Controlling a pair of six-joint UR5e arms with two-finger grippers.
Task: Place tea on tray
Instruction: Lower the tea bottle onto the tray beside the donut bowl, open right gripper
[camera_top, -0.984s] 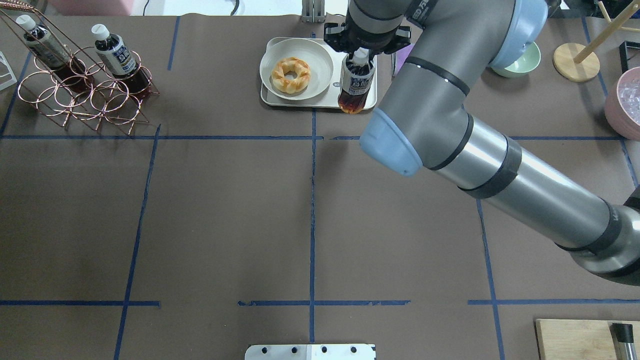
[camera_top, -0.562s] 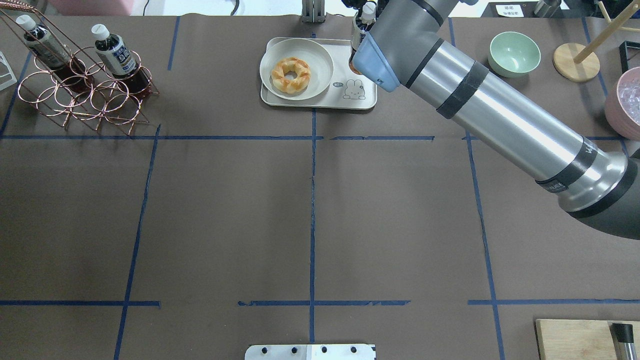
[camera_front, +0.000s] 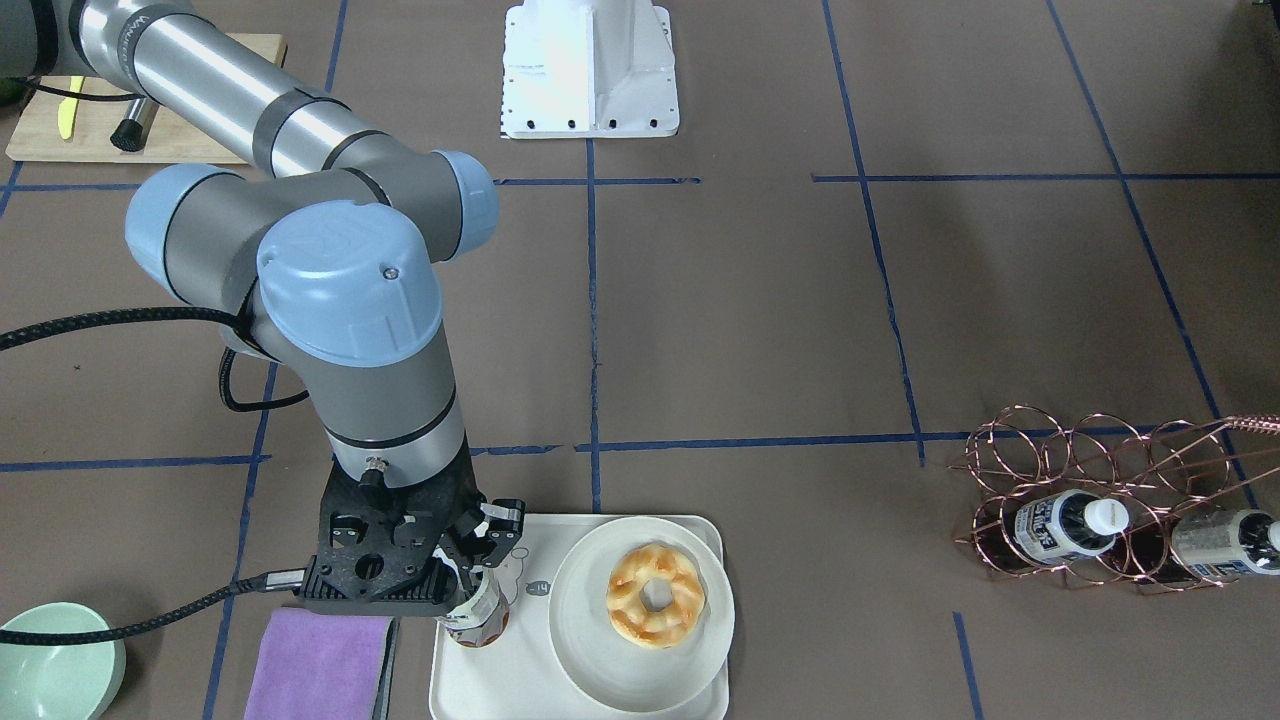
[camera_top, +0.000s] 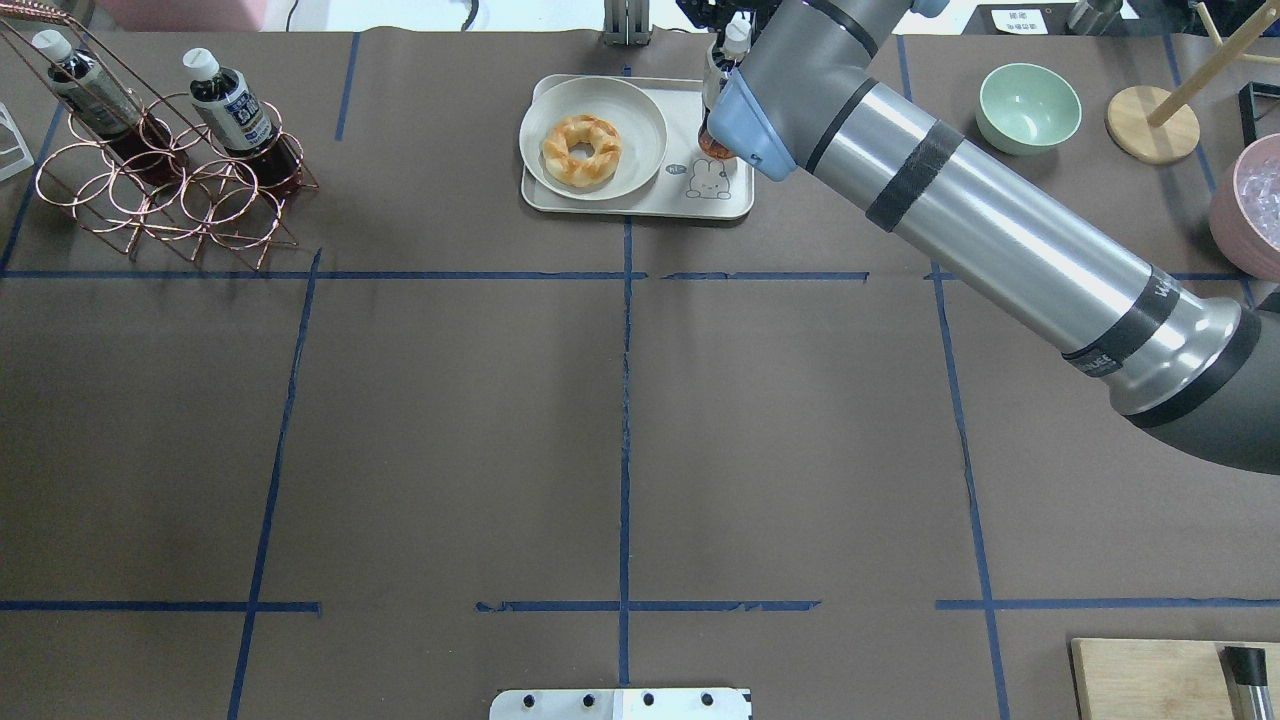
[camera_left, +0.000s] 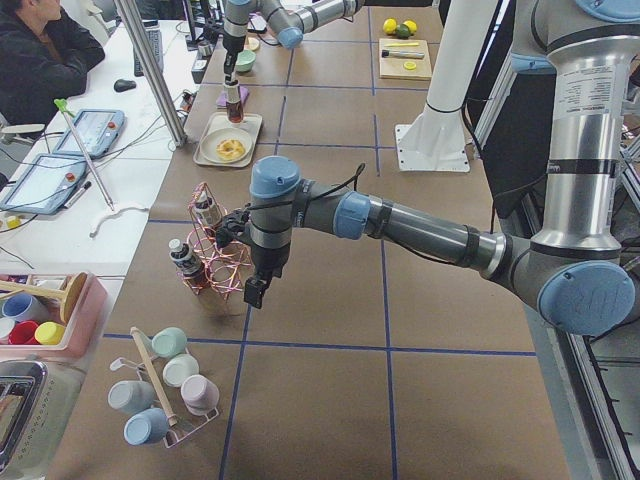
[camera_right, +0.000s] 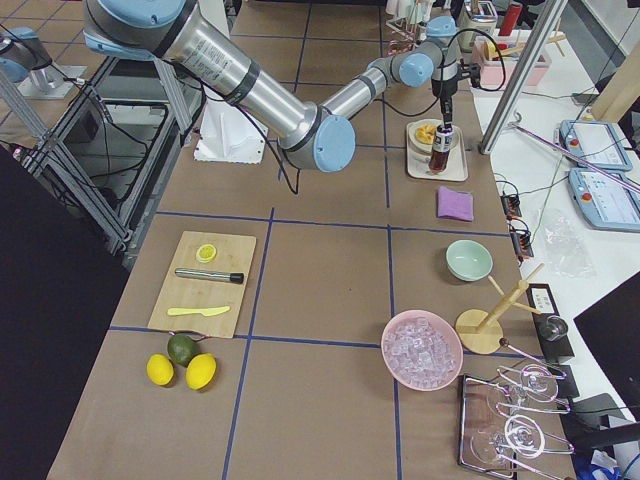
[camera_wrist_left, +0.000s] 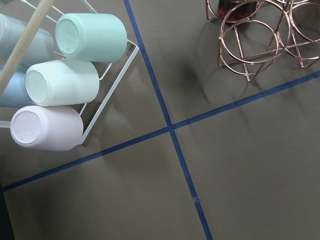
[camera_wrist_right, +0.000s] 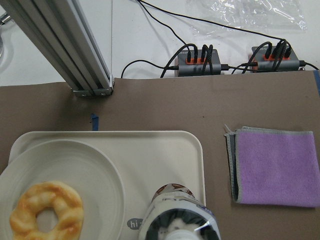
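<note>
The tea (camera_front: 478, 612), a small bottle of dark liquid with a white cap, is upright over the tray's (camera_front: 500, 690) corner beside the purple cloth. My right gripper (camera_front: 472, 572) is shut on its neck from above. I cannot tell whether its base touches the tray. In the overhead view the tea (camera_top: 720, 75) is at the tray's (camera_top: 640, 205) far right, partly hidden by my arm. The right wrist view shows the tea (camera_wrist_right: 179, 220) over the tray (camera_wrist_right: 165, 150). My left gripper (camera_left: 256, 292) shows only in the left side view, by the copper rack; it is open.
A round plate (camera_top: 640, 110) with a doughnut (camera_top: 581, 150) fills the tray's left part. A purple cloth (camera_front: 315, 665) lies beside the tray. A copper rack (camera_top: 160, 190) with two more bottles stands at the far left. A green bowl (camera_top: 1028, 105) is at the far right.
My right arm has carried the tea from high over the tray's near right corner to its far right part. Since 0.6 s ago the tea has come down slightly.
</note>
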